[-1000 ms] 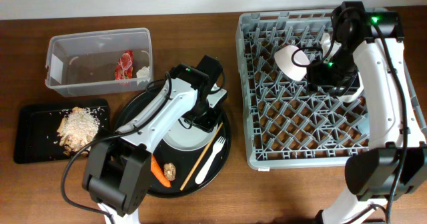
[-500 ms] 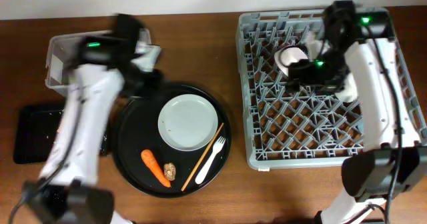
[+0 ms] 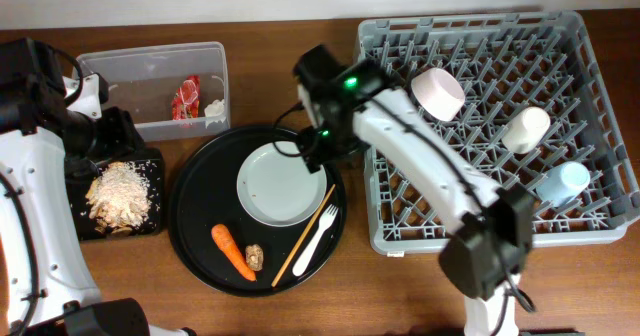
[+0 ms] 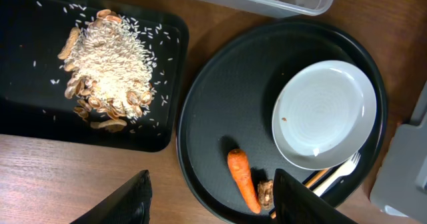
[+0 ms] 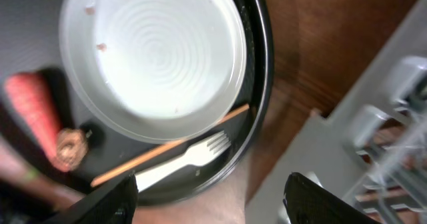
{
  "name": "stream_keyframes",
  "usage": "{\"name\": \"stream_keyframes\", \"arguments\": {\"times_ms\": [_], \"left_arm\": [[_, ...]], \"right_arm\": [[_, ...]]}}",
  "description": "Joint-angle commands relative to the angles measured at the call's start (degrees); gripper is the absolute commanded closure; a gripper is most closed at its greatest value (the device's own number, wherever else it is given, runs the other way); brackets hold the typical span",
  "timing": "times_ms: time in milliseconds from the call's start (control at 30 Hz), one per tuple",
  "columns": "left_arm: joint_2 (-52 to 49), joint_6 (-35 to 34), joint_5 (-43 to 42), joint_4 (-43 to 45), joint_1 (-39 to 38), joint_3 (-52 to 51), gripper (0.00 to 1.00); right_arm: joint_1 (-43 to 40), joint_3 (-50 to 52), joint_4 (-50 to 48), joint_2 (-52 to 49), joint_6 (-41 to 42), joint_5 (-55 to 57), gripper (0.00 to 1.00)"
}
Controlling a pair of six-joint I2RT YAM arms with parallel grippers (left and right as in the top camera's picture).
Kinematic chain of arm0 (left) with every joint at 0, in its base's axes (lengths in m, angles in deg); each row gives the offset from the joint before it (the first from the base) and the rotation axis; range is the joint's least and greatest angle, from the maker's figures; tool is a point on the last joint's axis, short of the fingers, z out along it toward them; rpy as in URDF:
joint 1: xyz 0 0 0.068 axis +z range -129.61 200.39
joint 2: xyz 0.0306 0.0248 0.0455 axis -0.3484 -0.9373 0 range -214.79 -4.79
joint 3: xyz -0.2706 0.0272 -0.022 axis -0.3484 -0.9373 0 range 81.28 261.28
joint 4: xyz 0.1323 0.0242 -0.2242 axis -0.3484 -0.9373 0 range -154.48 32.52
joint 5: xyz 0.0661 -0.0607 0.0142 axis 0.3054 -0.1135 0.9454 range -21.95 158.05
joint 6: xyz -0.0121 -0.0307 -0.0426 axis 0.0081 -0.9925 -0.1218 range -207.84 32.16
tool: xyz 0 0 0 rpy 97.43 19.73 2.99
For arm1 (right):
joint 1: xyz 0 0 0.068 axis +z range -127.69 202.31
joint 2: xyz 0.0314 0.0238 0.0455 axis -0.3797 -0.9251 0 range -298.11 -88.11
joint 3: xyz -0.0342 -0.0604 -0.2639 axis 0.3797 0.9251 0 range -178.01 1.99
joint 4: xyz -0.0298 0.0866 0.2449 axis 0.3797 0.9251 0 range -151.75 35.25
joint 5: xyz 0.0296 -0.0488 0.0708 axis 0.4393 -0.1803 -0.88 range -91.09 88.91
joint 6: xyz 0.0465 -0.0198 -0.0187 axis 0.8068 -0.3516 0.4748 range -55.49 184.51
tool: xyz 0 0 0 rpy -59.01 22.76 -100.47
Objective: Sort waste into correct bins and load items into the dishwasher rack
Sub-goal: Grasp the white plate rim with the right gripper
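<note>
The plate point(image 3: 283, 183), carrot point(image 3: 231, 252), brown lump point(image 3: 254, 257), chopstick point(image 3: 303, 233) and fork point(image 3: 318, 238) lie on the round black tray. My right gripper point(image 3: 322, 146) is open and empty over the plate's upper right edge; its view shows the plate point(image 5: 157, 57), chopstick point(image 5: 167, 147) and fork point(image 5: 180, 161). My left gripper point(image 3: 115, 134) is open and empty above the black tray point(image 3: 148, 219) with food scraps point(image 3: 120, 196). The clear tub point(image 3: 150, 91) holds the red wrapper point(image 3: 186, 98) and white wad point(image 3: 214, 107). The rack point(image 3: 480, 206) holds the bowl point(image 3: 438, 93), white cup point(image 3: 526, 129) and pale-blue cup point(image 3: 563, 183).
The round black tray point(image 3: 200, 236) sits between the black tray and the rack. My right arm stretches across the rack's left half. The left wrist view shows the food scraps point(image 4: 107, 67), carrot point(image 4: 241, 179), lump point(image 4: 265, 193) and plate point(image 4: 323, 114).
My right arm has left the rack's back and swung left to the round tray's edge. My left arm has moved from the plate to the far left, over the black tray.
</note>
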Motion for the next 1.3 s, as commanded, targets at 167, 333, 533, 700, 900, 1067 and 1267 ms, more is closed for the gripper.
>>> {"name": "stream_keyframes", "arguments": {"times_ms": [167,333,533,700,900,1067,1267], "left_arm": [[0.0,-0.6,-1.2,0.2,0.2,0.2,0.43],[0.0,-0.6,-1.2,0.2,0.2,0.2,0.43],[0.0,-0.6,-1.2,0.2,0.2,0.2,0.42],[0.0,-0.5,-1.2,0.2,0.2,0.2,0.43],[0.0,-0.6,-1.2,0.2,0.2,0.2,0.43],[0.0,-0.6,-1.2,0.1,0.2,0.2,0.43],[0.0,-0.6,-1.2,-0.1,0.2,0.2,0.43]], "right_arm": [[1.3,-0.1,-2.5,-11.8,8.1,4.9,0.27],[1.3,0.2,-2.7,-14.8,9.2,3.4,0.32],[1.3,3.1,-5.6,-15.5,10.4,0.5,0.35],[1.4,5.8,-8.8,-15.5,10.6,-1.3,0.43],[1.3,7.0,-11.3,-15.5,10.6,-1.9,0.76],[1.3,6.6,-11.3,-15.1,10.6,-1.9,0.96],[0.4,0.6,-9.2,-12.1,10.6,-0.3,0.96]]}}
